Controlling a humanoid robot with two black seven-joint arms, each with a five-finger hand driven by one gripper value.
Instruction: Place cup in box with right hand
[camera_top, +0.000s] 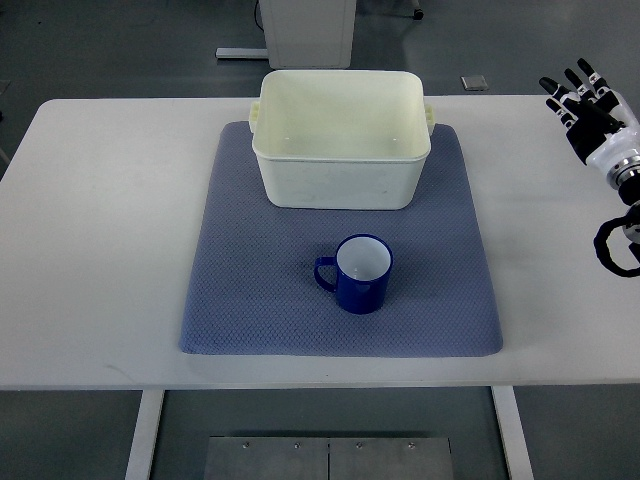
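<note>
White worktop carries a quilted blue mat; on it, near the front, stands the blue cup, upright, handle to the left, apart from the cream plastic box behind. At the far right edge the right robot hand hovers, fingers spread, empty.

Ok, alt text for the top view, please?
A blue cup stands upright on a blue mat, just in front of an empty cream box. The right hand hovers open over the white table's right edge, away from both.
</note>
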